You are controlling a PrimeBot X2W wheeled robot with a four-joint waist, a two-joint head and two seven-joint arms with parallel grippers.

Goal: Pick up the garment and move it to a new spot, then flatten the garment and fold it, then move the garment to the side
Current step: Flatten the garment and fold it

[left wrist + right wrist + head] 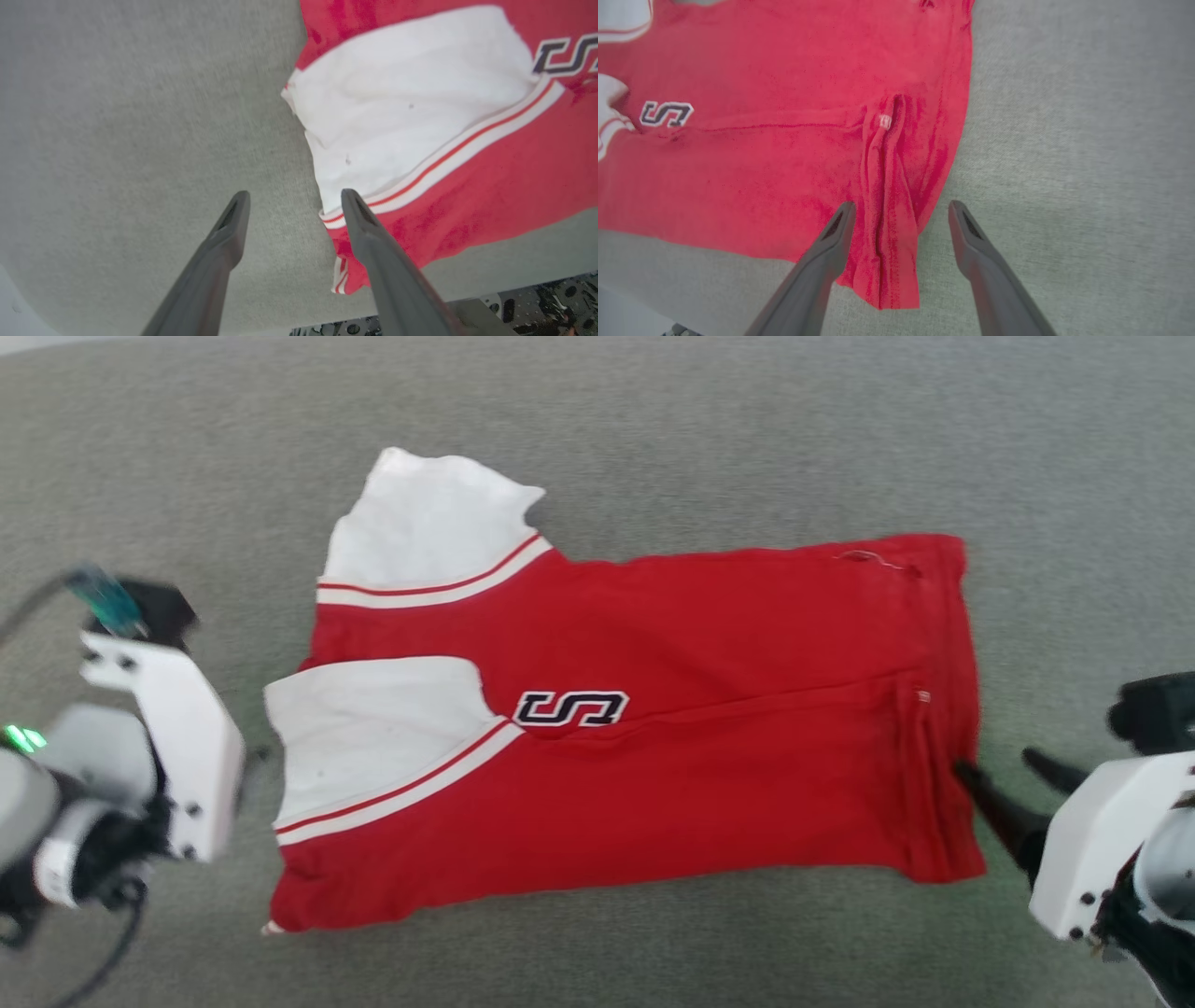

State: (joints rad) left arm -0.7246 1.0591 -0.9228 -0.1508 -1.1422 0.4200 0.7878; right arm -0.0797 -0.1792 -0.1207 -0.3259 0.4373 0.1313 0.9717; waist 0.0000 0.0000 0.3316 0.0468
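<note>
The red garment (709,747) lies spread on the grey surface, folded along its length, with a dark "S" patch near its middle. Its two white sleeves (373,728) with striped trim point to the left, and the hem is on the right. My left gripper (294,196) stands open just off the sleeve end, one finger (373,242) over the garment's corner and grey cloth between the tips. My right gripper (901,205) is open at the hem corner, and a bunched fold of red fabric (889,242) lies loose below its fingers. In the head view the right gripper (996,762) overlaps the hem's edge.
A grey fabric-covered surface (653,439) stretches around the garment on all sides. Its near edge and a perforated metal plate (537,298) show at the bottom of the left wrist view. A dark cable (112,943) hangs by my left arm.
</note>
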